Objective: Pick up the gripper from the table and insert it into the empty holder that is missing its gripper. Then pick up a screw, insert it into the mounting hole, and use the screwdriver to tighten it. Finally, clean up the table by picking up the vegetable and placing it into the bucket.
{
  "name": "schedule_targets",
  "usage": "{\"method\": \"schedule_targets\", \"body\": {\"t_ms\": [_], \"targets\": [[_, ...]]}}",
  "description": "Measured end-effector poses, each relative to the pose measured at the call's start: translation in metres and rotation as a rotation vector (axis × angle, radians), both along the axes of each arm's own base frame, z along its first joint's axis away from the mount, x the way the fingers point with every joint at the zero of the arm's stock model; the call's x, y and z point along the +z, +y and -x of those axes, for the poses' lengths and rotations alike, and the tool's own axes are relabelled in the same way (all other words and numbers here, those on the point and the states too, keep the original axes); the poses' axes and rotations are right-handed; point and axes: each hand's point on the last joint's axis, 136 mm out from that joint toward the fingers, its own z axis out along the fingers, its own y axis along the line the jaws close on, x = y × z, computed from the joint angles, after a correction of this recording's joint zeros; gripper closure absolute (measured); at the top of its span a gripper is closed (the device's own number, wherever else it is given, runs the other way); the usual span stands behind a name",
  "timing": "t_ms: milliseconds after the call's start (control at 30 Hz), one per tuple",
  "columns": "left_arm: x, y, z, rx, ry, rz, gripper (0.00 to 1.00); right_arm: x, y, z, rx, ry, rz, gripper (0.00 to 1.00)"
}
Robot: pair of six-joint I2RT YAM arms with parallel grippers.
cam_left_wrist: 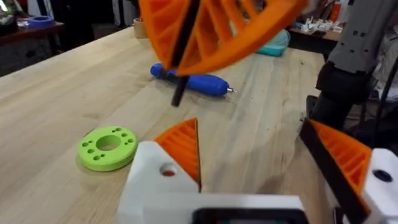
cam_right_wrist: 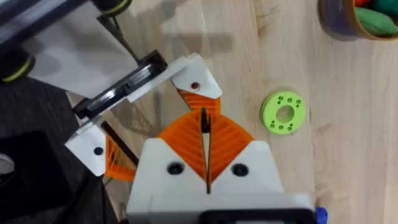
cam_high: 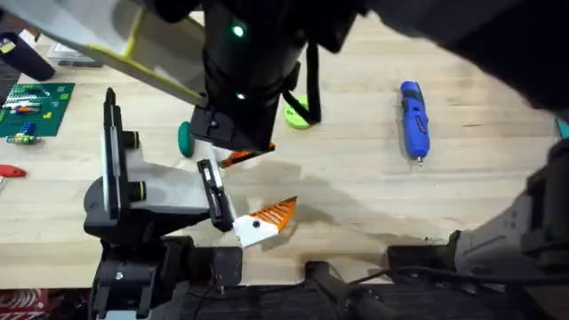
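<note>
We see the orange ribbed triangular finger on its white block base [cam_high: 265, 220] seated against the near end of the narrow black bracket plate [cam_high: 213, 197], which ends the light-grey arm body [cam_high: 164, 191]. Its twin finger [cam_right_wrist: 194, 93] sits at the plate's other end, so the left claw [cam_left_wrist: 249, 134] stands wide. The right claw [cam_right_wrist: 204, 124] hangs just above that twin, apart from the first finger, its pads pressed together on a thin black rod [cam_left_wrist: 179, 87]. Farther out on the wooden table [cam_high: 356, 178] lie the dark teal oval toy vegetable [cam_high: 185, 138], a lime-green ring [cam_high: 298, 116] and the stubby blue screwdriver [cam_high: 413, 120].
</note>
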Motion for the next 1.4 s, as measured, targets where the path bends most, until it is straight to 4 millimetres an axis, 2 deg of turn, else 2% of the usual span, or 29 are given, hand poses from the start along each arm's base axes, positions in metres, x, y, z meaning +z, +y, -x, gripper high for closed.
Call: {"method": "schedule_targets", "body": {"t_ms": [267, 633, 900, 1400], "targets": [[0.0, 0.0, 0.0, 0.0, 0.0, 0.0, 0.015, -0.014, 0.008, -0.004, 0.0, 0.021, 0.044, 0.991], [0.0, 0.0, 0.0, 0.0, 0.0, 0.0, 0.014, -0.017, 0.008, -0.004, 0.0, 0.026, 0.053, 0.991], [0.0, 0.0, 0.0, 0.0, 0.0, 0.0, 0.014, -0.036, 0.013, -0.006, 0.001, 0.049, 0.102, 0.991], [0.0, 0.0, 0.0, 0.0, 0.0, 0.0, 0.015, -0.036, 0.015, -0.006, 0.001, 0.047, 0.095, 0.991]]}}
